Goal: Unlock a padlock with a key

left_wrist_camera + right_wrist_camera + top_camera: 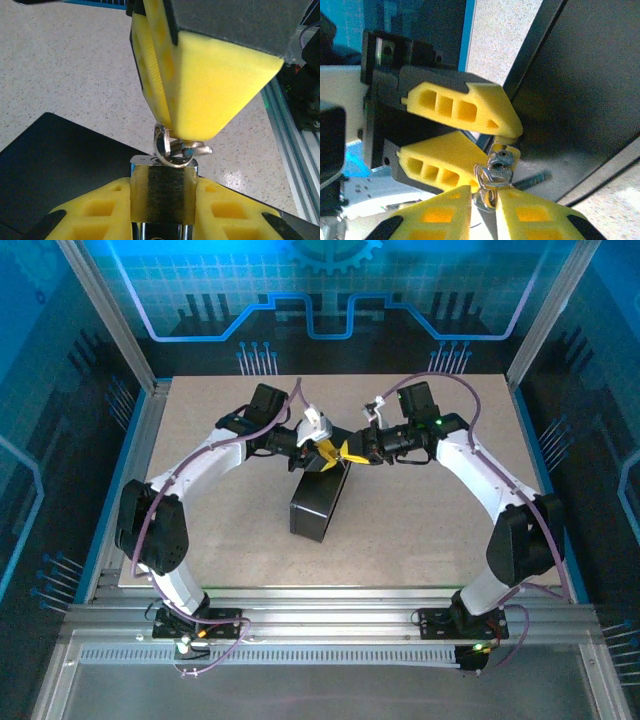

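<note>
Silvery padlock [162,192] clamped in left end effector [162,202].

the left wrist view cuts off the padlock [162,195] at its bottom edge and the box [60,165] at its left; the key [196,148] has its blade hidden.

A pale, speckled tabletop [420,530] carries everything, bordered by aluminium rails [330,615] along its near edge. A dark rectangular box [318,505] lies directly on it near the middle, slightly angled, its long side running from near-left toward far-right
</note>
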You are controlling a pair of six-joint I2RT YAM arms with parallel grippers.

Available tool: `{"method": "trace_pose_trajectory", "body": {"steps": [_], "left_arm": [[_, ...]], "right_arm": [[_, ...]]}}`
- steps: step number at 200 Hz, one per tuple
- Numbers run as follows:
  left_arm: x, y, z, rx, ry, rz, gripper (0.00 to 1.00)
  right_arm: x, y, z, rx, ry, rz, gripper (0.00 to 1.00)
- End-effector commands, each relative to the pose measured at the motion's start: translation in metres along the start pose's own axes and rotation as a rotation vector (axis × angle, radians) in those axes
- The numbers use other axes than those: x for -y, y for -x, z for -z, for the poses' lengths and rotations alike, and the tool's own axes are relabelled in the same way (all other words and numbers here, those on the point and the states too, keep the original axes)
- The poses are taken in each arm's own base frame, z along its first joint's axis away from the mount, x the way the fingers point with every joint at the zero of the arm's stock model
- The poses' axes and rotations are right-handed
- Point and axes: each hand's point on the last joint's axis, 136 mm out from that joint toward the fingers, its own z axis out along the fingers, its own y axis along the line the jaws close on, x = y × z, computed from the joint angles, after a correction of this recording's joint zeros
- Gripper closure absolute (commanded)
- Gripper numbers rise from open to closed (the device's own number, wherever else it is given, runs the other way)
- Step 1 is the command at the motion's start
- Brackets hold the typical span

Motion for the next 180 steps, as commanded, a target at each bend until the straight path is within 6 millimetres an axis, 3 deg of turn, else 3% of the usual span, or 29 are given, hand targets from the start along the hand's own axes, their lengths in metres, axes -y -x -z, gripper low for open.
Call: {"method": "trace_pose_trajectory", "body": {"steps": [1,65,83,103,121,143,180], "left_arm": [[0.021,0.040,0.011,0.111,-0.093,-0.101,0.95],[0.028,0.038,0.014,0.099,-0.152,-0.065,0.95],[0.034,0.042,0.016,0.112,-0.192,-0.051,0.94],[0.038,0.045,0.017,0.114,-0.232,-0.032,0.94],[0.039,0.044,0.017,0.106,-0.251,-0.022,0.94],[0.039,0.042,0.017,0.100,-0.253,-0.021,0.94],[0.039,0.045,0.017,0.107,-0.257,-0.024,0.95]], "right_arm": [[-0.005,-0.010,0.014,-0.050,-0.002,0.209,0.79],[-0.006,0.005,0.048,0.005,0.044,0.523,0.78],[-0.009,-0.005,0.042,0.025,0.014,0.794,0.76],[-0.012,-0.022,0.033,0.091,-0.037,1.195,0.65],[-0.013,-0.014,0.035,0.231,-0.113,1.434,0.64],[-0.018,-0.005,0.039,0.252,-0.149,1.512,0.61],[-0.011,0.004,0.024,0.187,-0.205,1.549,0.61]]}}
